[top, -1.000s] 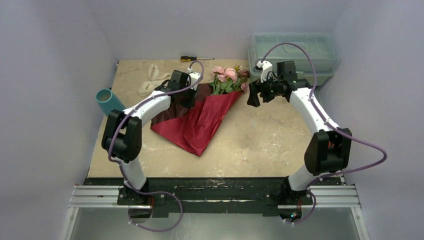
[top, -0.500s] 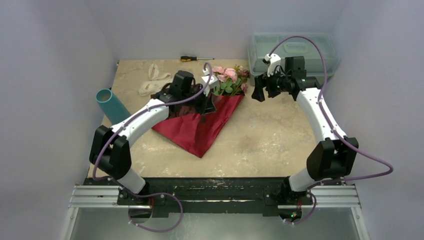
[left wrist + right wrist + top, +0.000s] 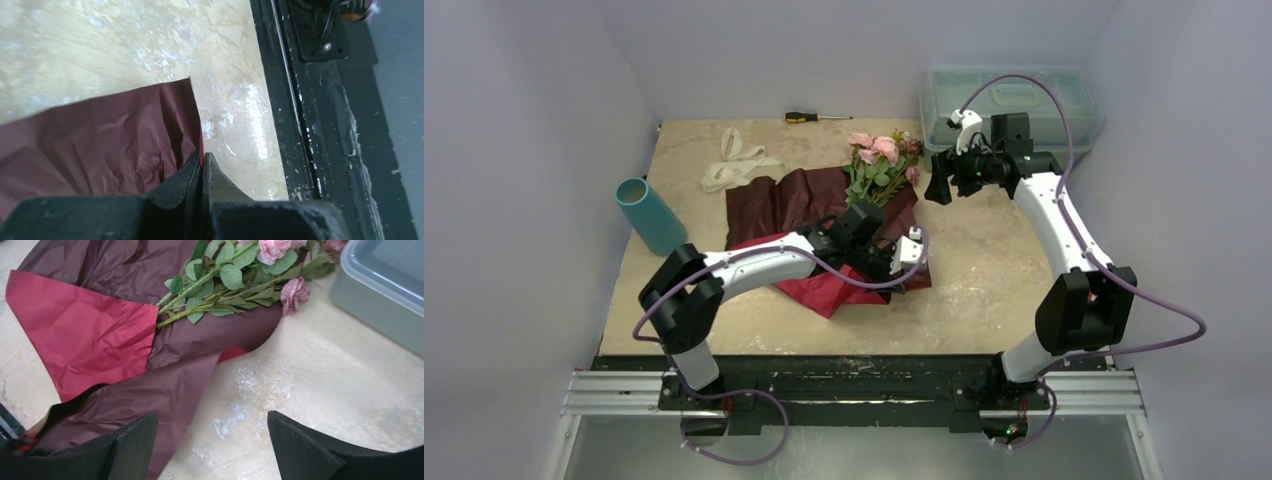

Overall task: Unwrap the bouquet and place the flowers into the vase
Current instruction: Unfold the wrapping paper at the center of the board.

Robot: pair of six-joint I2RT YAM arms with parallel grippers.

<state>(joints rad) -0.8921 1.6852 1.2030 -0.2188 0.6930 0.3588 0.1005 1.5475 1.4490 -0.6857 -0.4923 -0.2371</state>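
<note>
The bouquet lies opened at mid-table. Its flowers point(image 3: 879, 160), pink roses on green leafy stems point(image 3: 220, 285), rest on the spread maroon wrapping paper point(image 3: 789, 195). My left gripper point(image 3: 913, 262) is low at the paper's near right corner and shut on the paper's edge point(image 3: 195, 135), a thin red sliver pinched between its fingertips. My right gripper point(image 3: 937, 180) hangs open just right of the rose heads, over bare table point(image 3: 280, 385), holding nothing. The teal vase point(image 3: 649, 212) stands at the left table edge, away from both grippers.
A pale green plastic toolbox point(image 3: 1014, 100) sits at the back right, close behind my right gripper. A cream ribbon point(image 3: 734, 165) and a screwdriver point(image 3: 814, 117) lie at the back. The black front rail point(image 3: 320, 100) runs close to my left gripper.
My left gripper closed on the paper near the stems and swept toward the near right, dragging a flap open and uncovering the stems. The right gripper rose slightly and stayed open.
</note>
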